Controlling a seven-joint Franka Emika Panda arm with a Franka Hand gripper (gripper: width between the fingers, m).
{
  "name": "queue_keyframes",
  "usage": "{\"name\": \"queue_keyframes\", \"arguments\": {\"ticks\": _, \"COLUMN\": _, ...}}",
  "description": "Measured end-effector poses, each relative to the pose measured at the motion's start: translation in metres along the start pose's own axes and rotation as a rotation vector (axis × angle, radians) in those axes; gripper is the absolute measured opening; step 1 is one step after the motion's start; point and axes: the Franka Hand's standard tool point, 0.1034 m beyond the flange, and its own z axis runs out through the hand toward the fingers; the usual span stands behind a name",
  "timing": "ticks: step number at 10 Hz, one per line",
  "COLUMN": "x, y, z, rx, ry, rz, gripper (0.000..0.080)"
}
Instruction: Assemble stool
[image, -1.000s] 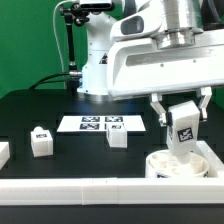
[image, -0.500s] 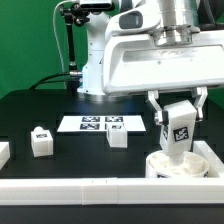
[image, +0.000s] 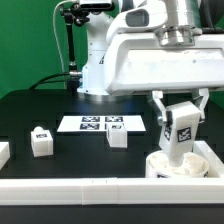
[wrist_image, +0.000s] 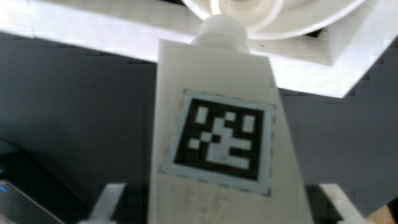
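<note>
your gripper holds 1 stool leg, standing on end over the round seat.

exterior view: your gripper (image: 180, 116) is closed on the held leg (image: 181, 138), a white block with a black-and-white tag facing the camera. the held leg stands upright, and its low end is down at the seat (image: 160, 168). the seat sits in the corner of the border rails (image: 80, 190), on the exterior view's right. the loose leg (image: 41, 141) lies on its side on the black table (image: 60, 108) toward the exterior view's left. the second loose leg (image: 117, 138) lies on its side just in front of the marker board (image: 90, 124). wrist view: the held leg (wrist_image: 222, 95) runs between the 2 fingers (wrist_image: 111, 203), tag up. its far end meets the seat (wrist_image: 294, 25).
</note>
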Motion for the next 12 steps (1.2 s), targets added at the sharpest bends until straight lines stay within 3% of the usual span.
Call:
{"name": "queue_keyframes", "arguments": {"ticks": 4, "x": -0.002, "y": 0.0, "z": 0.002, "rx": 0.001, "ry": -0.006, "rz": 0.003, "gripper": 0.0328}}
{"name": "queue_keyframes", "arguments": {"ticks": 5, "x": 0.002, "y": -0.001, "z": 0.002, "rx": -0.013, "ry": 0.053, "rz": -0.065, "gripper": 0.0328}}
{"name": "queue_keyframes", "arguments": {"ticks": 7, "x": -0.011, "y": 0.001, "z": 0.004, "rx": -0.034, "ry": 0.097, "rz": -0.158, "gripper": 0.0328}}
{"name": "queue_keyframes", "arguments": {"ticks": 12, "x": -0.014, "y": 0.001, "z": 0.004, "rx": -0.04, "ry": 0.104, "rz": -0.207, "gripper": 0.0328}}
